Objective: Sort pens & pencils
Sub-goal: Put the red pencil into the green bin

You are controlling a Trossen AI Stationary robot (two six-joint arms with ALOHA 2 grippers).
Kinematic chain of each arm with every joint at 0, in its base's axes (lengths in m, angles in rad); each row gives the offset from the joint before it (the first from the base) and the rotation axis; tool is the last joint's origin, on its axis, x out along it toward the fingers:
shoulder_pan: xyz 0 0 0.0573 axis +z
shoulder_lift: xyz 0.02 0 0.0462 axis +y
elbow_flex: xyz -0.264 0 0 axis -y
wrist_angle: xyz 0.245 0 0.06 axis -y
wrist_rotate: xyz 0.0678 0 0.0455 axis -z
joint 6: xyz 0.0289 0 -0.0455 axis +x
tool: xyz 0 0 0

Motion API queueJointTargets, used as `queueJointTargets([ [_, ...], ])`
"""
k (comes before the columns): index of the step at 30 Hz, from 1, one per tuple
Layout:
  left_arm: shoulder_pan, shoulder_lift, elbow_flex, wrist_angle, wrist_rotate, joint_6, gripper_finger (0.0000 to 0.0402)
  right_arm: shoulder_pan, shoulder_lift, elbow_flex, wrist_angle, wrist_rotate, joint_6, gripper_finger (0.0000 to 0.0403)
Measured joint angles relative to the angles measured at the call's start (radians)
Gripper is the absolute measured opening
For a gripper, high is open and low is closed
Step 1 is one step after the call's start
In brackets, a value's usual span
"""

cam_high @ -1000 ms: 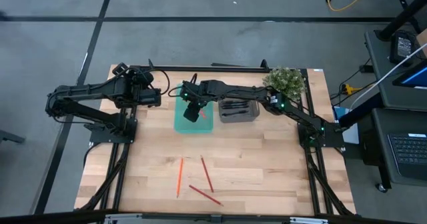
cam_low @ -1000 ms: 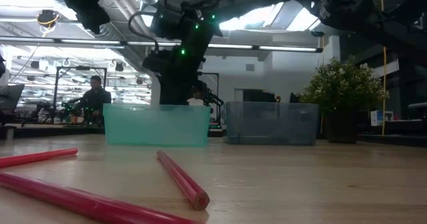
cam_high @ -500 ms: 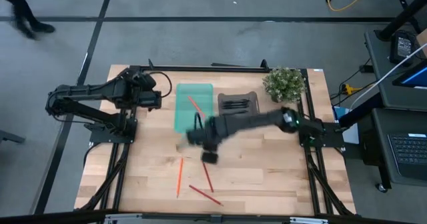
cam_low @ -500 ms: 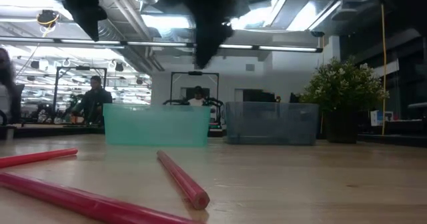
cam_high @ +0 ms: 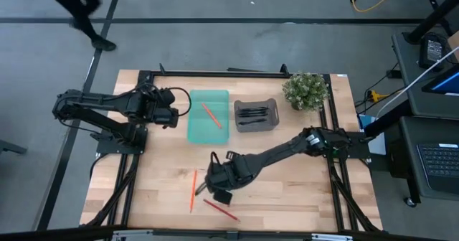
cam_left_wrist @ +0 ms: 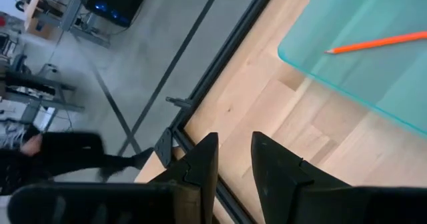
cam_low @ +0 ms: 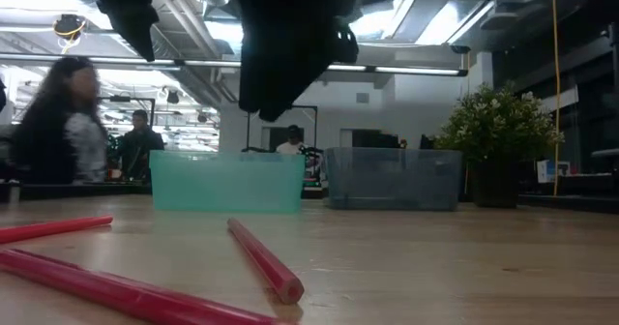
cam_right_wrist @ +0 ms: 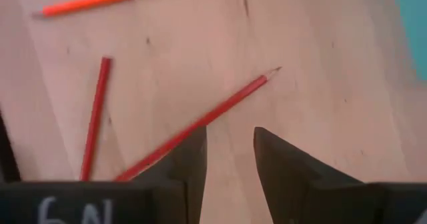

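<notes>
Right gripper (cam_right_wrist: 227,151) over loose pencils (cam_right_wrist: 200,124) (three) — unobstructed.

2 dark arms, black cables

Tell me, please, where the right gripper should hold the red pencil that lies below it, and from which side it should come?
Probably at mid-shaft, from straight above. The red pencil lies flat on the bare table, a thin straight stick clear of the other red pencil. The right gripper, open, hangs above it; its fingers should straddle the shaft crosswise, so turn the wrist until they do.
</notes>
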Motion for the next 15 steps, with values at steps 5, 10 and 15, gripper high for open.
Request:
queueJointTargets([
  [5, -0.001, 0.016, 0.000, -0.011, -0.001, 0.007, 0.0085, -0.033, 0.000, -0.006, 0.010, -0.035, 0.126, 0.0126],
  [10, -0.001, 0.018, 0.000, -0.010, 0.000, 0.008, 0.0085, -0.041, 0.000, -0.006, 0.021, -0.057, 0.309, 0.0126],
  [15, -0.001, 0.018, 0.000, -0.010, -0.031, 0.009, 0.0085, -0.030, 0.026, -0.006, 0.102, -0.058, 0.449, 0.0126],
])
